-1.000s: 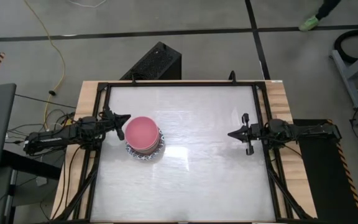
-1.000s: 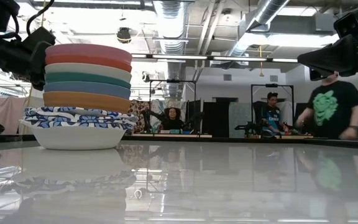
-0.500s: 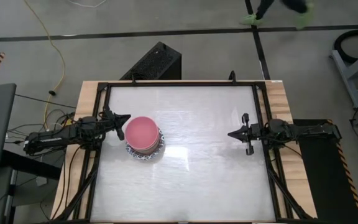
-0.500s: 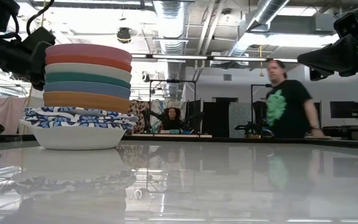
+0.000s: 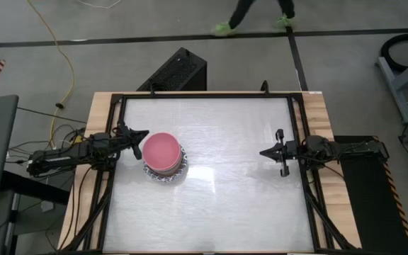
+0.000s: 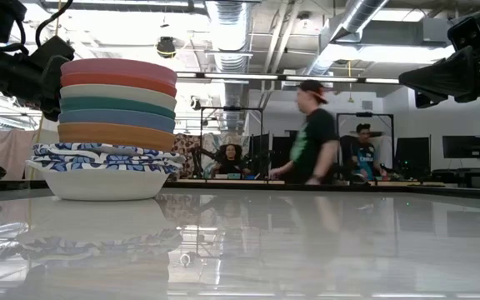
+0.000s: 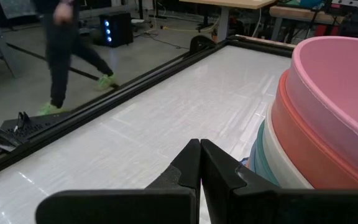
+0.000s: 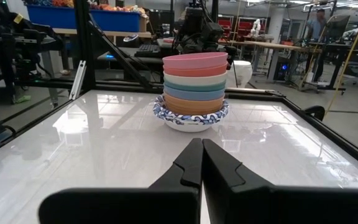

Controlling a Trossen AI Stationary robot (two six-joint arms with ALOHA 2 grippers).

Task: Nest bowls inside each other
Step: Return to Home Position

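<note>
At the middle left of the high view, the left gripper hangs just beside the bowls; its two dark fingers are pressed together with nothing between them. Right of it, left of centre on the glossy white table top, stands one nested stack of small round bowls. In the low view the stack fills the left of the frame: a plain pink bowl on top, then red, cream, green, blue and orange. The white bowls with blue patterned rims sit at the bottom. At the centre of the low view, beyond the table, a person in dark clothes is mid-stride. At the middle right of the high view, well apart from the stack, the right gripper points toward it, its fingers likewise closed on nothing.
</note>
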